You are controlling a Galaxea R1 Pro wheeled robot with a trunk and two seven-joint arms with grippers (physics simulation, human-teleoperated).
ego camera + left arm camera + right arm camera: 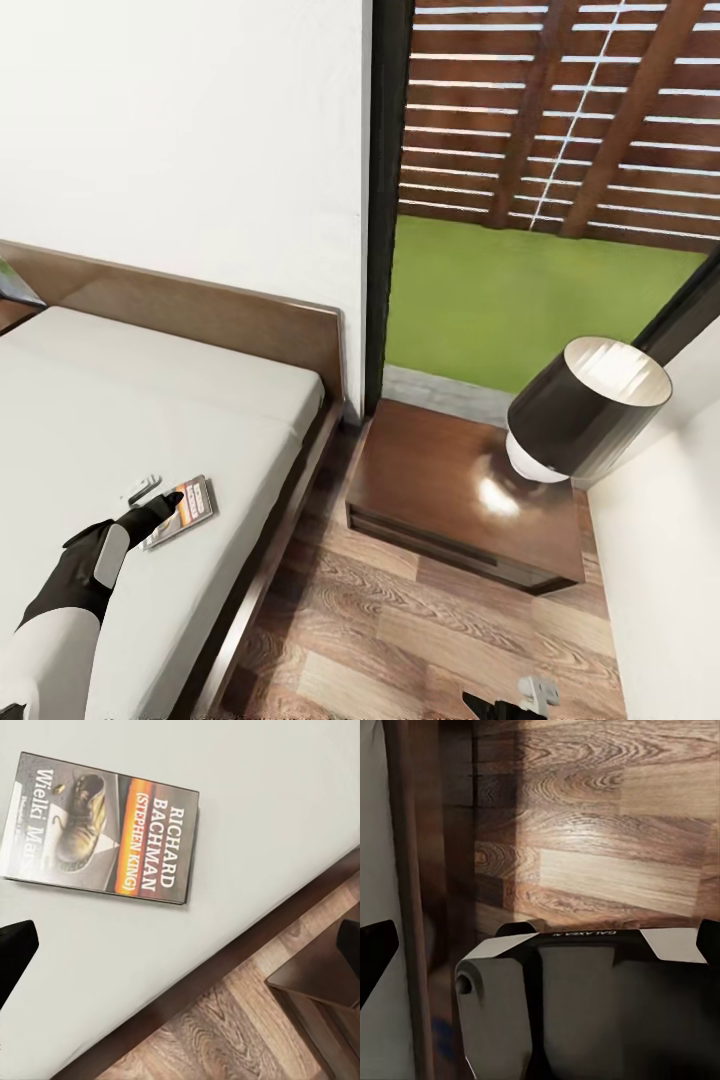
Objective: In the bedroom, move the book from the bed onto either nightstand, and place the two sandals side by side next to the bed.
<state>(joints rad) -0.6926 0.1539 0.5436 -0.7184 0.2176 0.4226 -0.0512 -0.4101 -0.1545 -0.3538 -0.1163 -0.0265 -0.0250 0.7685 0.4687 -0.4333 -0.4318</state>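
The book (187, 509) lies flat on the off-white mattress of the bed (120, 400), near its right edge. In the left wrist view the book's (105, 832) dark cover shows a boot photo, an orange band and "RICHARD BACHMAN". My left gripper (152, 495) hovers over the book's near end, open, with nothing between its fingertips (15, 952). The nightstand (440, 480) stands right of the bed under a dark-shaded lamp (585, 405). High over the floor, my right gripper (515, 700) is open. The sandals are out of view, apart from a dim blue patch (441, 1031) that I cannot identify.
The dark bed frame (290, 500) runs between the mattress and a strip of wood-plank floor (400, 630). A black-framed window (385, 200) behind the nightstand shows grass and a slatted fence. A white wall (670, 560) closes the right side. Part of my own body (585, 1005) is under the right gripper.
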